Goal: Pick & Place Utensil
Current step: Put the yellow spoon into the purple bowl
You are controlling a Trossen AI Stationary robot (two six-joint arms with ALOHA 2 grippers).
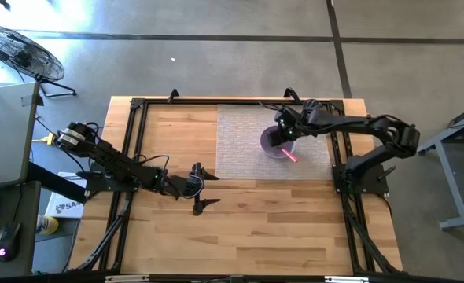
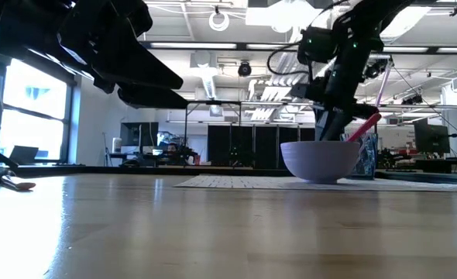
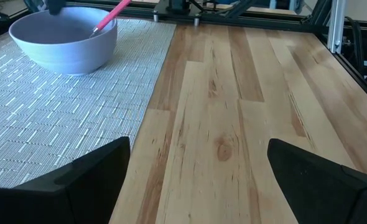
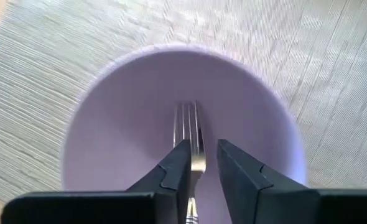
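Observation:
A lilac bowl [image 1: 273, 143] [image 2: 321, 159] [image 3: 65, 37] stands on a grey woven mat [image 1: 240, 141]. In it lies a fork with a pink handle. Its metal tines [image 4: 190, 124] rest on the bowl's floor. Its handle [image 1: 292, 155] [image 2: 365, 124] [image 3: 112, 14] leans on the rim and sticks out toward the table's near right. My right gripper [image 4: 202, 146] [image 1: 283, 135] reaches down into the bowl, slightly open, one finger on either side of the fork's neck with a gap showing. My left gripper [image 3: 199, 180] [image 1: 203, 187] waits wide open above bare wood, left of the mat.
The mat covers the far middle of the wooden table [image 1: 240, 236]. A black frame rail [image 1: 134, 141] runs along the table's sides and far edge. Bare wood stretches in front of the mat and to its left, under the left gripper.

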